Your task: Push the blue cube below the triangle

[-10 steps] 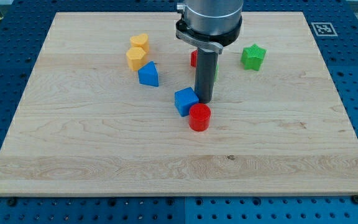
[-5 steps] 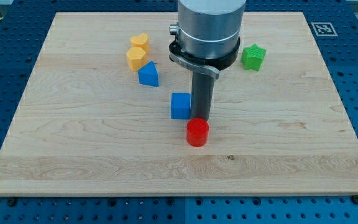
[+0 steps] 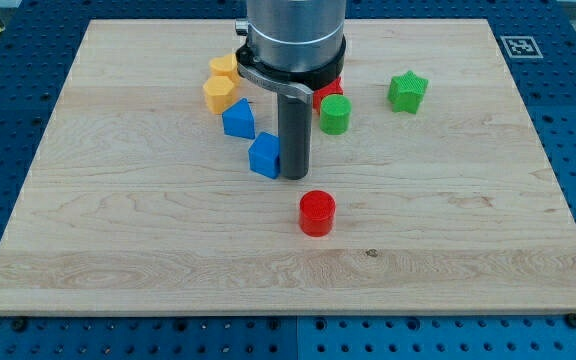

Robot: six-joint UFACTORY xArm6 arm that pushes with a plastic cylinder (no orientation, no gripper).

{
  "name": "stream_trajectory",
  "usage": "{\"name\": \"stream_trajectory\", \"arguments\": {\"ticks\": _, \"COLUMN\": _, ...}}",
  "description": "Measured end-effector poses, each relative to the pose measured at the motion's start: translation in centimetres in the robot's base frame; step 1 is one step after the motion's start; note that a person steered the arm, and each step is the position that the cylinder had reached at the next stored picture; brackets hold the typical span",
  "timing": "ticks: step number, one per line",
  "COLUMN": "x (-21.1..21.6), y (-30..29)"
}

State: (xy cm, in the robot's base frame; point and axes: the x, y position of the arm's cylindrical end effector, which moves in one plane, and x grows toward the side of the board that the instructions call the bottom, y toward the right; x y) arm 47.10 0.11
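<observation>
The blue cube [image 3: 264, 156] lies near the board's middle, just below and a little right of the blue triangle [image 3: 238, 120]. My tip [image 3: 294, 176] rests on the board right against the cube's right side. The rod rises from it to the arm's grey body at the view's top.
A red cylinder [image 3: 317, 213] stands below and right of my tip. A green cylinder [image 3: 335, 114] and a partly hidden red block [image 3: 329, 89] sit right of the rod. Two yellow blocks [image 3: 219, 93] lie above the triangle. A green star [image 3: 406, 91] is at the upper right.
My tip has moved left and up the view, pushing the blue cube away from the red cylinder toward the blue triangle. The green cylinder has come into sight.
</observation>
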Motion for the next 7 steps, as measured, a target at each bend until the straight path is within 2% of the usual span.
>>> {"name": "stream_trajectory", "arguments": {"ticks": 7, "x": 0.2, "y": -4.7}}
